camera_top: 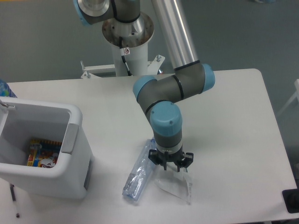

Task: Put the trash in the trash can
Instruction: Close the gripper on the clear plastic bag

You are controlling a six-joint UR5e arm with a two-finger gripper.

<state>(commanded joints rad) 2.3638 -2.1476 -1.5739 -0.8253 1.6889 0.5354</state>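
The arm reaches down from its pedestal at the far edge of the tabletop (224, 102), wrist pointing straight down, with the end effector (169, 167) low over the upper end of the crumpled clear wrapper (175, 184). Its dark fingers sit right at the wrapper's top edge, set fairly close together, but from this angle I cannot tell whether they have closed on the plastic or only touch it. The wrapper lies flat near the front edge, about midway along it. Just beside it on the left lies the crushed bluish bottle (138, 173), stretched diagonally with its lower end toward the front edge. The white trash can (70, 163) stands well apart at the left edge, grey tab facing the bottle, with a colourful packet (43, 154) at its bottom.
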